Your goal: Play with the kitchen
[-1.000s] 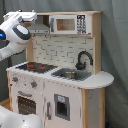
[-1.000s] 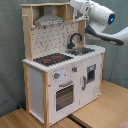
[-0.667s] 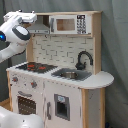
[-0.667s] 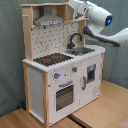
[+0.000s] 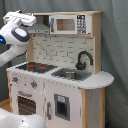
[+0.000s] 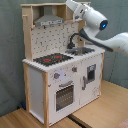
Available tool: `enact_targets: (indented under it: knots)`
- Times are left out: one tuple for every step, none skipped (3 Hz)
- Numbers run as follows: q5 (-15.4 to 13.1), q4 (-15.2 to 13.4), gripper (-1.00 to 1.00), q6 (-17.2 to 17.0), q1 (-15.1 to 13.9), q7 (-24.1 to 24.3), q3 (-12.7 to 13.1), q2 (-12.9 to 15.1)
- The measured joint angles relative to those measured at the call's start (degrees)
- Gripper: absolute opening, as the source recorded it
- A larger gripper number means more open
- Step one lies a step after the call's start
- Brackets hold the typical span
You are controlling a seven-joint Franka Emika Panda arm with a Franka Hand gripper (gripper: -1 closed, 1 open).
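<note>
The tall white and light-wood toy kitchen's [image 5: 60, 85] grey metal sink [image 5: 70, 75] seems empty, the white gripper [image 5: 27, 19] near its hood, grip unclear.

The Franka Panda arm [image 6: 97, 22] was glossy white in both exterior views, built of rounded tubular links that swelled into bulbous joint housings. A dark round cap with a small blue light sat on one joint housing [image 5: 18, 35] in the first exterior view, and a similar dark cap with a blue glow [image 6: 103, 24] showed in the second exterior view. A dark band [image 6: 90, 37] marked the seam between two links in the second exterior view.
</note>
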Motion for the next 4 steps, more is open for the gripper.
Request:
enact_targets:
  knots:
    - [2.6, 0.7, 1.00, -0.5, -2.7, 5.5, -0.6, -4.0]
    - [5.5, 1.2, 1.00, -1.5, -5.0, 10.6, -1.6, -8.0]
    - [8.3, 1.5, 1.00, -3.3, -6.8, 15.2, -3.0, -12.1]
    - [11.0, 1.5, 1.00, -5.8, -8.4, 19.6, -4.7, -16.1]
